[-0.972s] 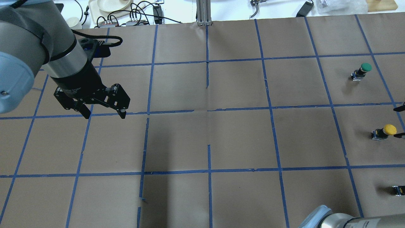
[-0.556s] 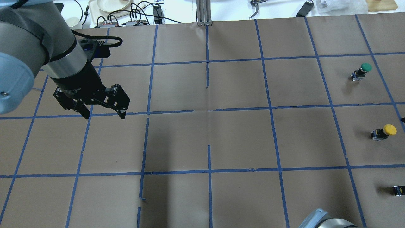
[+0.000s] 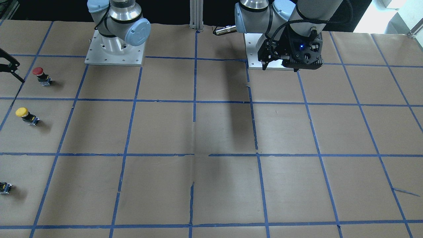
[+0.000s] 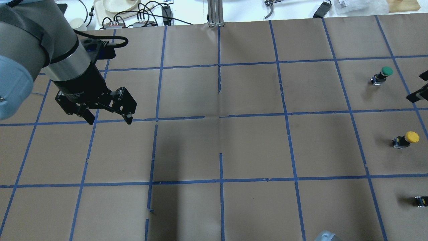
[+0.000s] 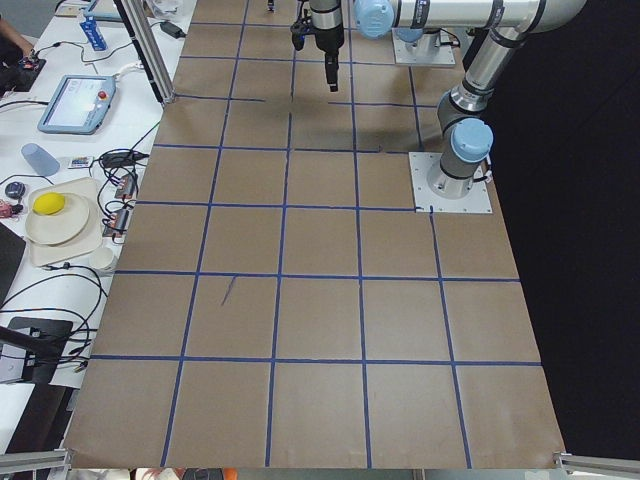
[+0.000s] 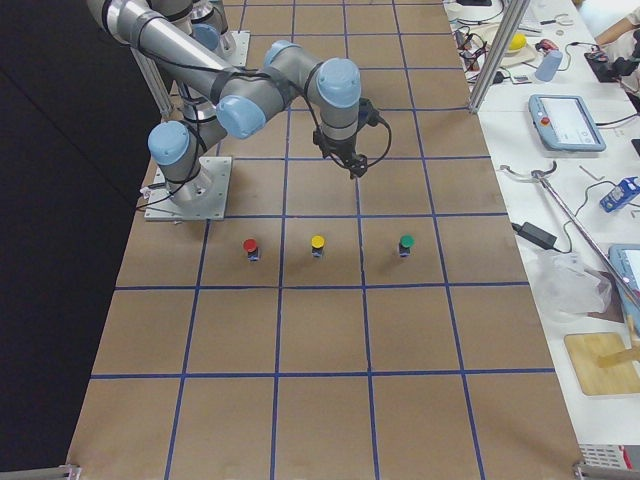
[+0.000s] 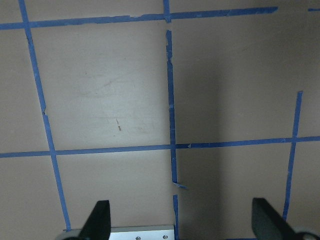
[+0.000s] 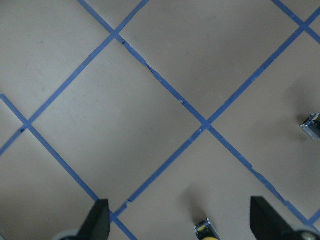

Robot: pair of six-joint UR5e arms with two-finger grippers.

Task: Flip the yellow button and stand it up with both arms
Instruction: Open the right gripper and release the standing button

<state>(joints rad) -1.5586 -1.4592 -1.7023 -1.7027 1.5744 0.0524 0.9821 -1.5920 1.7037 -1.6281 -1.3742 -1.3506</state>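
The yellow button (image 4: 406, 139) stands cap up on the brown paper at the far right; it also shows in the front view (image 3: 26, 115) and the right side view (image 6: 317, 245). My right gripper (image 4: 416, 87) is open and empty, at the overhead view's right edge between the yellow and green buttons, apart from both. Its open fingers (image 8: 97, 220) frame paper and part of a button in the right wrist view. My left gripper (image 4: 110, 121) is open and empty, high over the table's left part, far from the button. Its wrist view shows open fingers (image 7: 100, 220) over taped paper.
A green button (image 4: 383, 75) stands beyond the yellow one. A red button (image 3: 39, 72) stands on its robot side; only its base (image 4: 421, 201) shows overhead. Blue tape grids the paper. Cables and a tray (image 4: 115, 6) lie past the far edge.
My right gripper has drawn back from beside the yellow button and now shows farther up the right edge, nearer the green button. The yellow button has not moved. The left gripper barely shifted.
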